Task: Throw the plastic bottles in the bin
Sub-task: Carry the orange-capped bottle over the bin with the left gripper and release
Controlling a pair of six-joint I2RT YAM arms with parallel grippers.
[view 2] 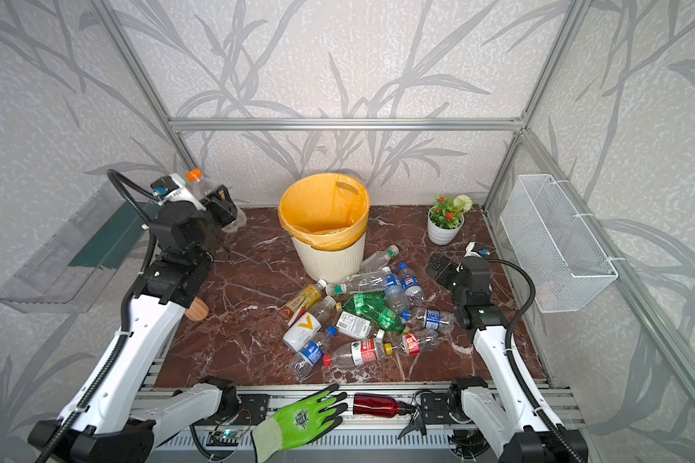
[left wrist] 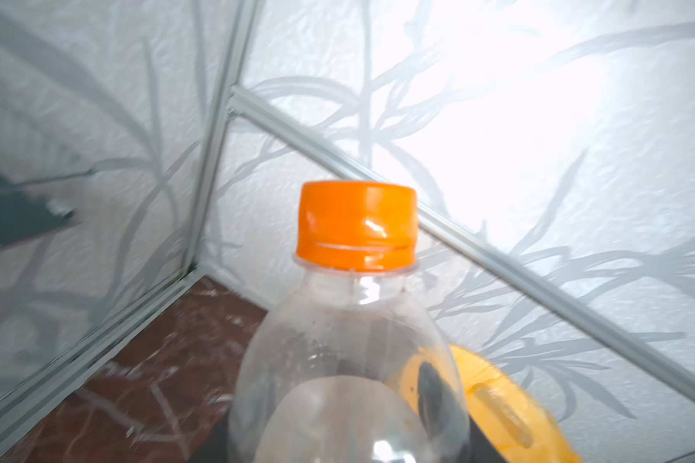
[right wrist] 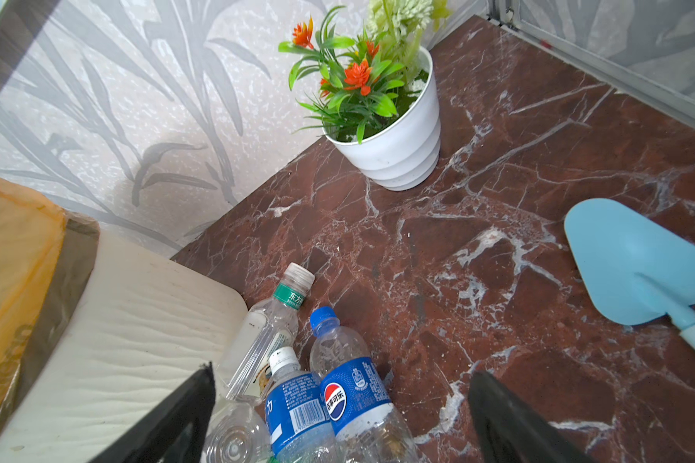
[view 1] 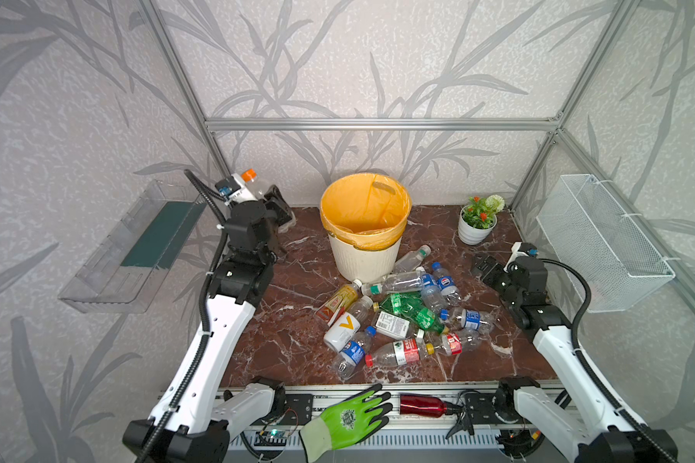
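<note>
My left gripper is raised at the back left, beside the bin, and is shut on a clear plastic bottle with an orange cap. That bottle fills the lower middle of the left wrist view and hides most of the jaws. The cream ribbed bin with its yellow bag stands at the back middle in both top views. Several plastic bottles lie heaped in front of it and to its right. My right gripper hangs open just right of the heap, and a blue-labelled bottle lies below its spread fingers.
A white flowerpot stands at the back right and a wire basket hangs on the right wall. A light blue scoop lies near my right gripper. A terracotta vase shows by the left arm. A green glove and a red metal bottle lie on the front rail.
</note>
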